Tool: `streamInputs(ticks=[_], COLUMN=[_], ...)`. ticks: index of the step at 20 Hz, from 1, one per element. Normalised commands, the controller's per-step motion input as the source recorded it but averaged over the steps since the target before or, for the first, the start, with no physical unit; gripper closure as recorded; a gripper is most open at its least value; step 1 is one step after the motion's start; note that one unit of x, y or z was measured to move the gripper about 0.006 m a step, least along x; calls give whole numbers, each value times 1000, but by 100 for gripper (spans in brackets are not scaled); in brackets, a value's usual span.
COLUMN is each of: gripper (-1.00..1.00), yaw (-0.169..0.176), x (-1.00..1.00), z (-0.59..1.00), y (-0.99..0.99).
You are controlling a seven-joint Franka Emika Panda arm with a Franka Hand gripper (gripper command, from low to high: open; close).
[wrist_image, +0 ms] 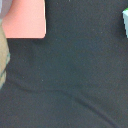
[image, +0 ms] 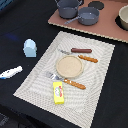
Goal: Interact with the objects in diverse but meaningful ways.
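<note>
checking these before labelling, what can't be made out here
- Claw: in neither view, so its state is unknown.
- Box label: exterior view, too blurred to read.
- White and blue item: exterior view, too small and blurred to identify.
- Bowl: exterior view, cut off by the right edge.
- Wrist view: mostly dark cloth; a pink board and a pale object are cut off by edges.

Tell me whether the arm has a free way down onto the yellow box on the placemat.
Probably yes. The yellow box lies flat near the placemat's edge with nothing on top; the fork lies close beside it but apart. The arm and pincer are not in view, so the approach itself cannot be checked.
</note>
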Motion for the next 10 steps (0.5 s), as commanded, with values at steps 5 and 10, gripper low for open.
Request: streamInputs(ticks=[5, 10], gripper=[-100, -100], yaw=[-31, -5], x=[210, 390], z=[-154, -220], y=[-25, -59])
